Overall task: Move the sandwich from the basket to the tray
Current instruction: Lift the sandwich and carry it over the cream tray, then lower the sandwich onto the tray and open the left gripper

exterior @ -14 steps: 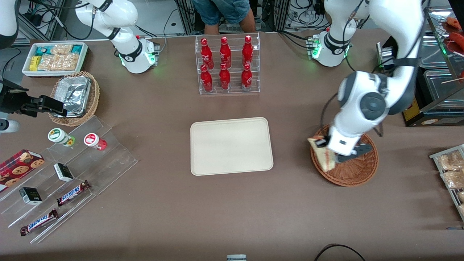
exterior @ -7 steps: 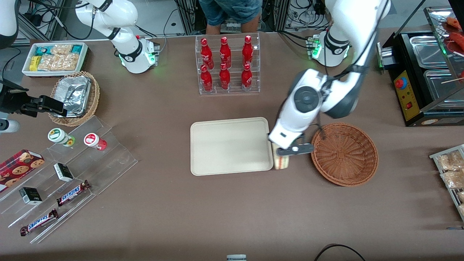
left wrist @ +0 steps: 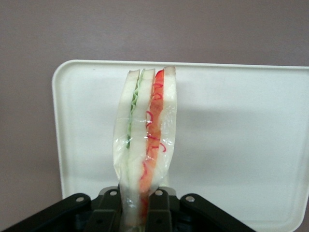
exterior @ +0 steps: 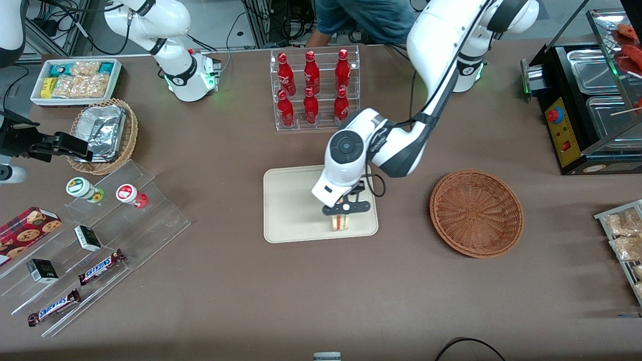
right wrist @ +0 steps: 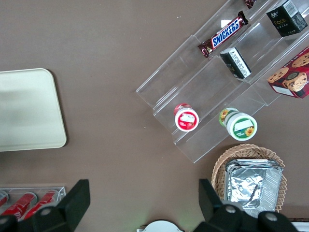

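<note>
Gripper [exterior: 342, 213] w/ clamped sandwich [left wrist: 145, 145] over tray [exterior: 291, 200], prob. not touching.

Six red bottles [exterior: 311, 87], two Snickers bars [exterior: 102, 267]

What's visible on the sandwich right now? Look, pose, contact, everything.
The sandwich is a thin wedge of pale bread in clear wrap, with green and red-orange filling lines along its cut edge. It hangs edge-on, pinched at one end by the gripper, above the tray, near the tray's front-camera edge. Whether it touches the tray is unclear. The basket holds nothing.
</note>
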